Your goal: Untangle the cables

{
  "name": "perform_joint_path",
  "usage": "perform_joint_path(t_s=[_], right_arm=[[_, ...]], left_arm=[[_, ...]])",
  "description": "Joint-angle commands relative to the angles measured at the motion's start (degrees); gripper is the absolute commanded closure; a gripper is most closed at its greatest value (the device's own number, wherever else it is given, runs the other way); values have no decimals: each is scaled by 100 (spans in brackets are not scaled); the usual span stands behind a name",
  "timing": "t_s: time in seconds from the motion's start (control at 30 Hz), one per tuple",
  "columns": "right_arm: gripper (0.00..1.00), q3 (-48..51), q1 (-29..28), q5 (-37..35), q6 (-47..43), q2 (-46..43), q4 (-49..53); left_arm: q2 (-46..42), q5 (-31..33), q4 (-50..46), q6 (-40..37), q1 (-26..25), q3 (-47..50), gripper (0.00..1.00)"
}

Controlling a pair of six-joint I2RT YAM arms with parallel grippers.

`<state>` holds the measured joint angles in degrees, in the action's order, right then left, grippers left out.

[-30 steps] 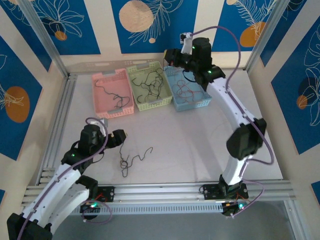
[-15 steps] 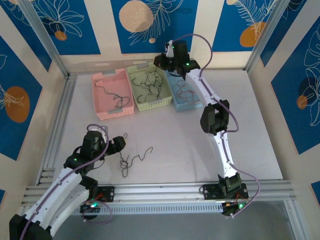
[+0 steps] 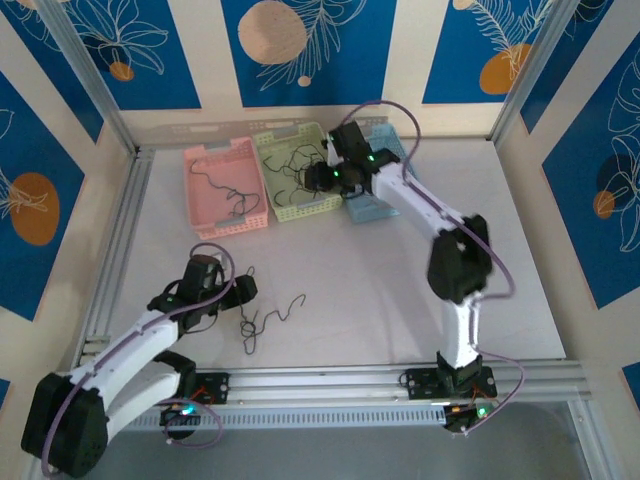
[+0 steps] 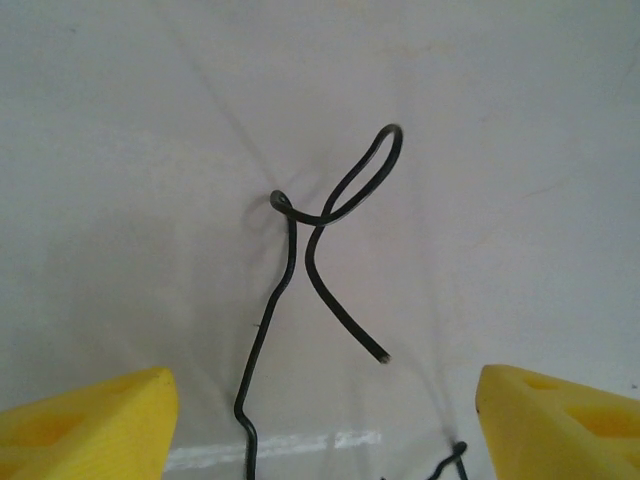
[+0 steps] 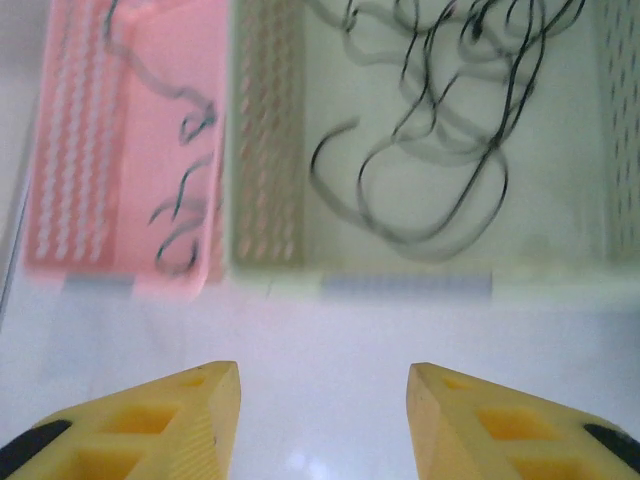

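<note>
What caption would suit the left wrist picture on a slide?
Open left gripper poised before a looped black wire on the white table.

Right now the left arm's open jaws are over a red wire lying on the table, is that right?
No, the wire is black, not red; the left wrist view shows it on the table under the open jaws.
</note>
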<state>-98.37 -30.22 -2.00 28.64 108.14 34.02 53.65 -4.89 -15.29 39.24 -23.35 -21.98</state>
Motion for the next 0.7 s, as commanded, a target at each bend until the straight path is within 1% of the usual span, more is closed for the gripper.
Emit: perform_joint_path(t_s=[0.0,0.07,0.13,0.17,0.23,0.37,0.5,0.57,0.67], right_arm=[[52,1517,-76,273,347,-1128,-812],[52,2513,-266,610,760,-1547,-1226],[52,3221,-516,756,1122,-1760,-1654],[48,3527,-667,820,1316,-1794,-1834],[46,3857,-938,900,1529,-1751,-2131],[45,4089,-1325,710,1724,-1388,-2391],[46,4042,-1382,937,1875,-958,-2591],[48,3947,-1420,1214,1918,-715,-2609],[52,3942,-1530,1290,1965,-536,-2557]], left_arm=[[464,167,460,-235,-179,-278,25],[807,252,506,-318,-267,-430,26],[993,384,523,-338,-306,-515,27],[1049,432,550,-338,-310,-539,27],[1107,471,605,-338,-318,-568,28],[1172,530,637,-347,-327,-624,28],[1253,497,679,-347,-332,-632,30],[1271,502,675,-352,-336,-650,31],[1271,515,695,-347,-341,-650,32]])
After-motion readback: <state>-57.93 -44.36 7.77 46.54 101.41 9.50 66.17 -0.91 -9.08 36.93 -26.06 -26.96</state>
